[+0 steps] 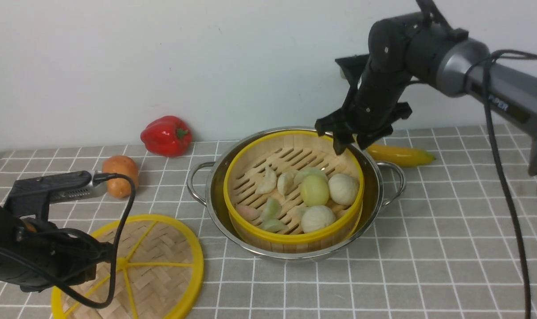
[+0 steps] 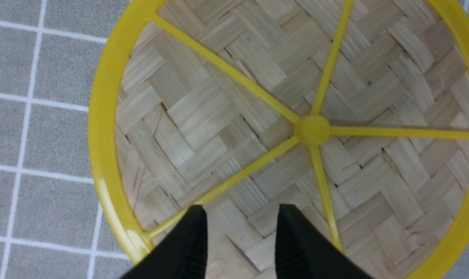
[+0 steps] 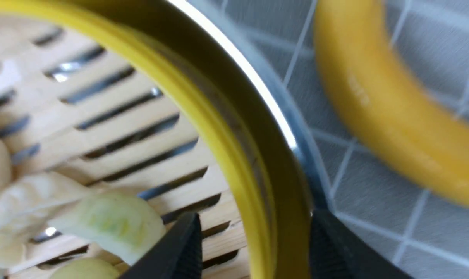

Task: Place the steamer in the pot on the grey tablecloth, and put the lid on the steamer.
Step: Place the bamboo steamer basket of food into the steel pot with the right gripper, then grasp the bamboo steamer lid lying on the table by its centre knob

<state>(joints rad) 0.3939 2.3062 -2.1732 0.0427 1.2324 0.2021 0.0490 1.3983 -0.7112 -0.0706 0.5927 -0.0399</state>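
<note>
The steamer (image 1: 290,161), a bamboo basket with a yellow rim, sits inside the steel pot (image 1: 215,195) on the grey tablecloth (image 1: 428,248). Dumplings and buns (image 1: 315,190) lie on its slats. My right gripper (image 1: 350,146) hovers open at the far right rim. In the right wrist view it (image 3: 253,221) straddles the steamer's rim (image 3: 203,97) beside the pot's edge (image 3: 257,85), gripping nothing. The lid (image 1: 162,261), a flat woven disc with yellow spokes, lies on the cloth at the front left. My left gripper (image 2: 242,211) is open just above the lid (image 2: 226,116), with nothing between its fingers.
A banana (image 1: 401,155) lies right behind the pot, close to the right gripper. A red pepper (image 1: 166,135) and a potato (image 1: 119,170) sit at the back left. The wall stands close behind the table.
</note>
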